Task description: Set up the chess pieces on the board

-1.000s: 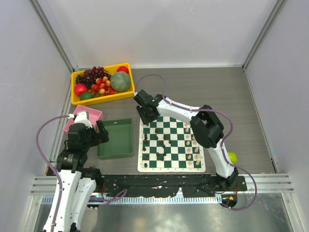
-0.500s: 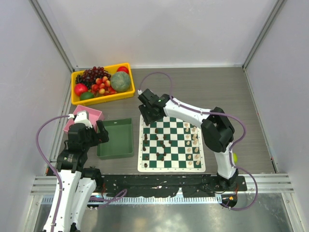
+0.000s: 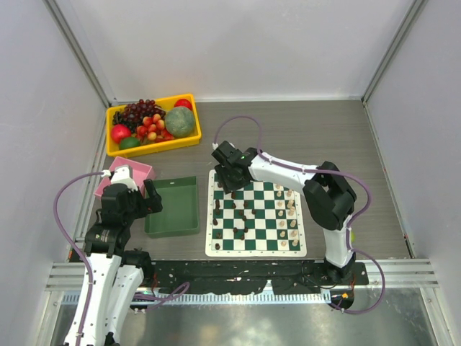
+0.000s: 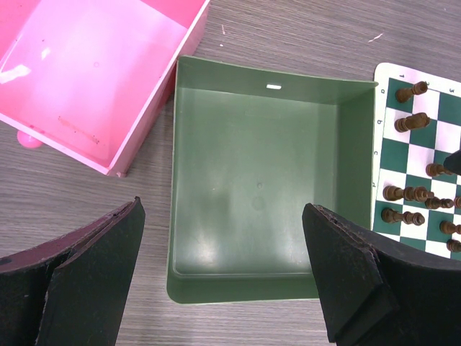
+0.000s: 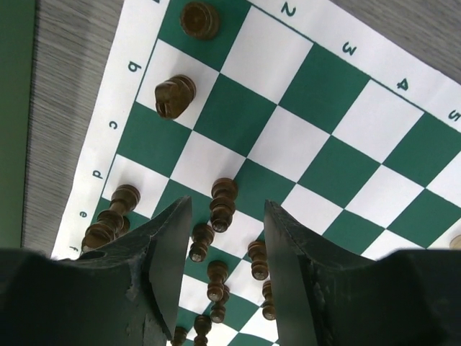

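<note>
board (image 5: 302, 137): flat green-white checked mat | chess pieces (image 5: 222, 204): ridged dark figurines | left jaws: apart | right jaws: apart, empty

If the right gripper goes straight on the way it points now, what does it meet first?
Probably the dark piece standing between its open jaws, then the board; depth is unclear.

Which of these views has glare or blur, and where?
Top view: evenly lit, sharp, no glare. Left wrist view: white glare on the pink tray, a small glint on the green tray far wall, left fingers dark. Right wrist view: right fingers soft up close, board sharp.
</note>
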`<state>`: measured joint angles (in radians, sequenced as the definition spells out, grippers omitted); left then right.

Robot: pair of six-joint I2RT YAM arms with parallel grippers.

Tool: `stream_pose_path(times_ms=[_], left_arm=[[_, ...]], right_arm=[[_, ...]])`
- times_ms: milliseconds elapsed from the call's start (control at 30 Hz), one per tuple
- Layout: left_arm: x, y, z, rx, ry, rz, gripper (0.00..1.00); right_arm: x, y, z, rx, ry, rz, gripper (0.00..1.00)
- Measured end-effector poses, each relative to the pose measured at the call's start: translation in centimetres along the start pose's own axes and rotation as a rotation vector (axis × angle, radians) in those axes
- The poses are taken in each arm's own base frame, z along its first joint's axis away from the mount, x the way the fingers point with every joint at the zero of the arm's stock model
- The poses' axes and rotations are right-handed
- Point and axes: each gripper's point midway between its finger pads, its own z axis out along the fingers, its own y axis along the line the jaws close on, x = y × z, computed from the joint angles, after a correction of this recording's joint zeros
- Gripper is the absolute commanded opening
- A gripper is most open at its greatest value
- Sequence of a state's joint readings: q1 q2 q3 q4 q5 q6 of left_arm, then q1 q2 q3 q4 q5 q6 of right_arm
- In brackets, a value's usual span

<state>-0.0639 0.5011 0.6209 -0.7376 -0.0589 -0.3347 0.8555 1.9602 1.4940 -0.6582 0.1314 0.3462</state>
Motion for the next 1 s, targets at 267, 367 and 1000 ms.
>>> stream_pose_path(times_ms=[267,367,1000], left_arm=[[0.00,0.00,0.00,0.000,0.000,0.000,0.99],[0.01,0.00,0.00,0.000,0.000,0.000,0.99],[0.01,0.00,0.00,0.000,0.000,0.000,0.99]], right_arm=[[0.94,-0.20,0.54,0.003,0.018,0.003,0.40],[0.92,-0.12,0.55,0.000,0.017,0.005,0.36],[1.00,0.16,0.60,-0.016,0.020,0.010,0.28]])
